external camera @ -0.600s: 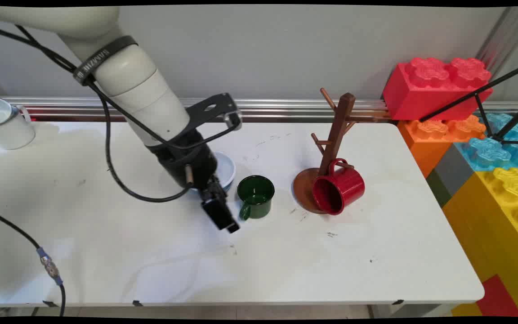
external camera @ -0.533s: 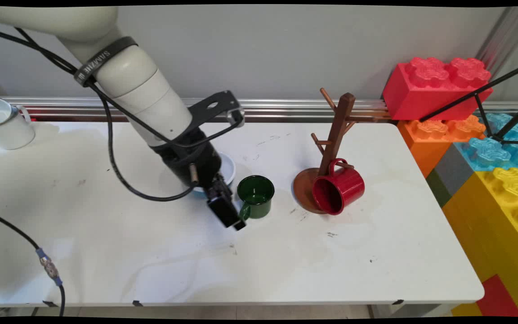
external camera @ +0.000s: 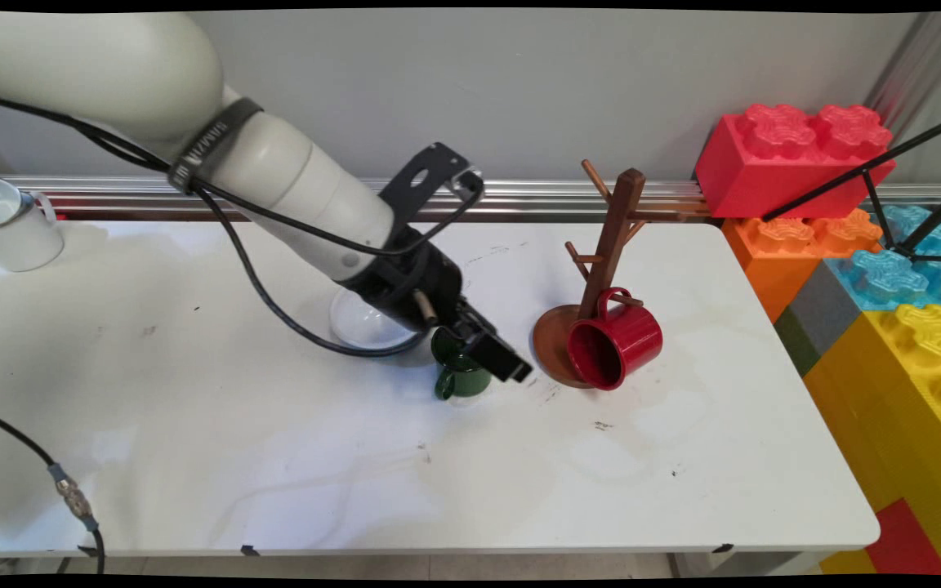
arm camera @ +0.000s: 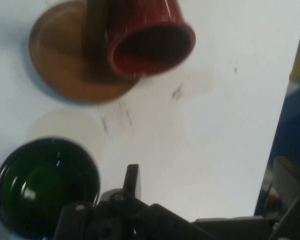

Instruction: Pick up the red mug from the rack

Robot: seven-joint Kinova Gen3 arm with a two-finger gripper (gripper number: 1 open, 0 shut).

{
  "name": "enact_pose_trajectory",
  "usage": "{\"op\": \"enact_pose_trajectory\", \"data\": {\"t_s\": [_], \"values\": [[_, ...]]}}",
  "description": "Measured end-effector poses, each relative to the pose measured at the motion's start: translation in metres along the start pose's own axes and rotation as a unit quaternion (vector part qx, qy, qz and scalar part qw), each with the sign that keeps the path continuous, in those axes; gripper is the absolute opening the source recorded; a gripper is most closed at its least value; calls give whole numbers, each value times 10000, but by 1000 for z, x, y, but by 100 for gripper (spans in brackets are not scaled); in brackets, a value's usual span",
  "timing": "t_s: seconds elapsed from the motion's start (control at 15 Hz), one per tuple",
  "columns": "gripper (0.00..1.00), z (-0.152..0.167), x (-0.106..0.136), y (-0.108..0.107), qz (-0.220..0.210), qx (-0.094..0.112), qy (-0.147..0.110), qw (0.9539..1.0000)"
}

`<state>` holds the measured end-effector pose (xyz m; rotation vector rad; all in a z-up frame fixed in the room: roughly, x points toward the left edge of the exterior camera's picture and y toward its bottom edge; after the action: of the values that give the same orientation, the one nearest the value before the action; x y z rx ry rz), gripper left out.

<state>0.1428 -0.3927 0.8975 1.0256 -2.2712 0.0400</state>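
My black gripper [external camera: 510, 367] hangs low over the table, just right of and above a dark green enamel mug [external camera: 461, 380]. The mug stands upright with its handle toward the near side, and its rim is partly hidden by my hand. In the hand view the green mug [arm camera: 45, 185] lies at lower left, beside my left finger [arm camera: 132, 177]. The gripper [arm camera: 210, 187] looks open, with nothing between its fingers. Ahead, a red mug [external camera: 613, 343] hangs tilted on a low peg of the brown wooden mug tree [external camera: 613, 237]. Its mouth [arm camera: 150, 42] faces me over the round base [arm camera: 60, 65].
A white bowl [external camera: 360, 322] sits just behind my wrist. A white mug [external camera: 9, 224] stands at the far left back corner. Big toy bricks, red [external camera: 789, 155], orange, blue and yellow [external camera: 903, 384], are stacked past the table's right edge. Black cables hang from the arm.
The arm has swung right, from beside the green mug's handle to over the mug, and the hand now points toward the mug tree. The mugs have not moved.
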Motion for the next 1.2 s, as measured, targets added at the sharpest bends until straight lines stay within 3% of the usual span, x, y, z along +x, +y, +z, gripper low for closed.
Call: {"op": "enact_pose_trajectory", "data": {"t_s": [0.33, 0.73, 1.2], "values": [[100, 26, 1, 10, -334, 42, 526, 9981], [100, 55, -6, 15, -652, 69, 841, 9943], [100, 93, -11, 22, -1179, 28, 1184, 9859]]}}
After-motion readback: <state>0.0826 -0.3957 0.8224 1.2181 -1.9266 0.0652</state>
